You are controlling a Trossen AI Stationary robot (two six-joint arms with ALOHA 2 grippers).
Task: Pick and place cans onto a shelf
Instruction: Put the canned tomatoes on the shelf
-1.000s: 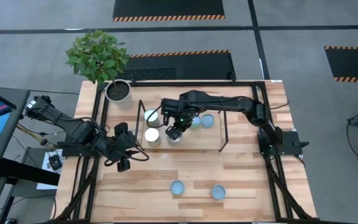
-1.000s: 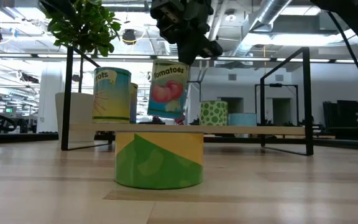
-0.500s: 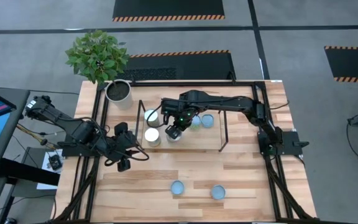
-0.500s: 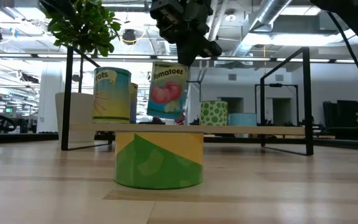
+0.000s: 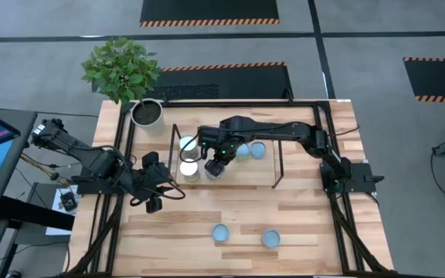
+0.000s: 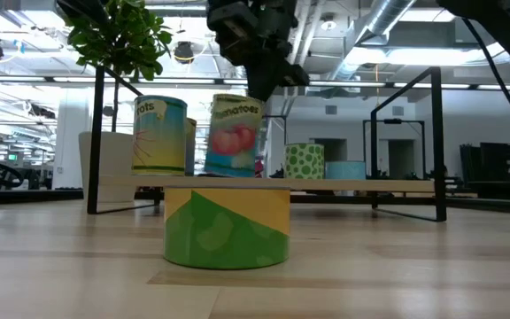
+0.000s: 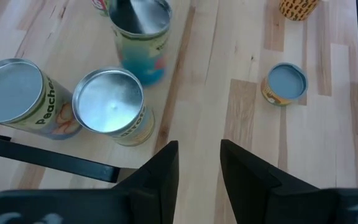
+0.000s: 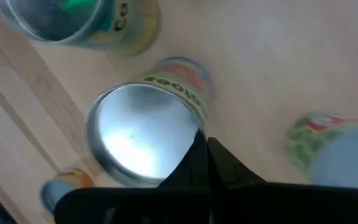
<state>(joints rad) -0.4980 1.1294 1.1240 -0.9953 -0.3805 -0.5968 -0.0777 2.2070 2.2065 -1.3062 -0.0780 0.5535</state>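
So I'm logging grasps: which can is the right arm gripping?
The tomatoes can on the shelf, pinched at its rim by the right gripper; the neighbouring cans stand free.

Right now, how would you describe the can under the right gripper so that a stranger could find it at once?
Find the shelf in the middle of the table. Near its left end stand three tall cans; the tomato can is the one nearest the shelf's middle, under the right gripper. Only it shows red tomatoes and leans slightly.

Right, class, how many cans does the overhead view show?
7. At the shelf: two silver-topped, two blue-topped, and the tomato can in the right gripper. Two more on the tabletop; none looks hidden.
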